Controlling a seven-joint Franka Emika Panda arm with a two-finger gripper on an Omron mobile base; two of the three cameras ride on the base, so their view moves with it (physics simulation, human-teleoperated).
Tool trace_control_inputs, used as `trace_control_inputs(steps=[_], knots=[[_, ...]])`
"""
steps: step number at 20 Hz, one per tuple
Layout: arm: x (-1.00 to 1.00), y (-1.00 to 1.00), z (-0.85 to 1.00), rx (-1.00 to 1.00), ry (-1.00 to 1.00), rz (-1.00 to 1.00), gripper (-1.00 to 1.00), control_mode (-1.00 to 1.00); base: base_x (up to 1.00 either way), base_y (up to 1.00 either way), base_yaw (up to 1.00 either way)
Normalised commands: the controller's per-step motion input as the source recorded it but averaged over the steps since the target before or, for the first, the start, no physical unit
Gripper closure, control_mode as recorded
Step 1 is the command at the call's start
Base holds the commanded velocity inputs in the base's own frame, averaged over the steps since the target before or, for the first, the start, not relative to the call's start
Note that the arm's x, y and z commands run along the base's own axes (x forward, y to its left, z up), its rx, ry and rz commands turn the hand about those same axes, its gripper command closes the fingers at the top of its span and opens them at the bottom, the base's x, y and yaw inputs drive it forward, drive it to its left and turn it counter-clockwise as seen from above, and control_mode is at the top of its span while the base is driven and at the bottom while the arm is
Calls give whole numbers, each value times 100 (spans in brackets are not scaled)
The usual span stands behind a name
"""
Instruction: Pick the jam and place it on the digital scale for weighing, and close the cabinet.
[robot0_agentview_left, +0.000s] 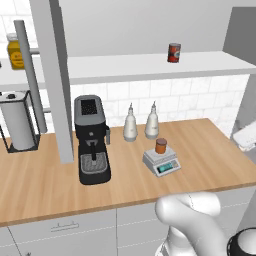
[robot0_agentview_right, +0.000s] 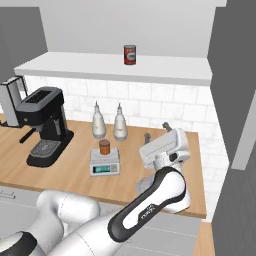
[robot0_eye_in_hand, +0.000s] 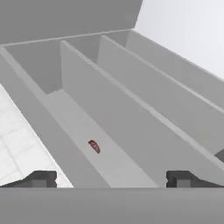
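The white arm bends upward at the right, its gripper (robot0_eye_in_hand: 109, 178) spread wide and empty.

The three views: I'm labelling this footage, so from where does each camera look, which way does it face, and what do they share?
Left base view: behind the arm's left, facing the counter; white arm at lower right.
Right base view: behind the right, same counter; arm rises lower left, hand raised.
Hand view: on the hand, looking up along the open cabinet; fingers apart.
Shared: both base views show the jam on the scale; all show the red can.
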Motion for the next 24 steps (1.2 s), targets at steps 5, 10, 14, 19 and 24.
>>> trace_control_inputs(steps=[5, 10, 14, 19, 24], knots=[[0, -75, 13, 1, -14, -31, -100, -100, 0, 0, 0], [-2, -72, 21, 1, -17, -24, -100, -100, 0, 0, 0], [-8, -51, 31, -3, -14, -17, -100, -100, 0, 0, 0], [-2, -29, 25, -1, -2, -5, -100, -100, 0, 0, 0], [-2, -60, 8, -1, -1, 0, -100, -100, 0, 0, 0]])
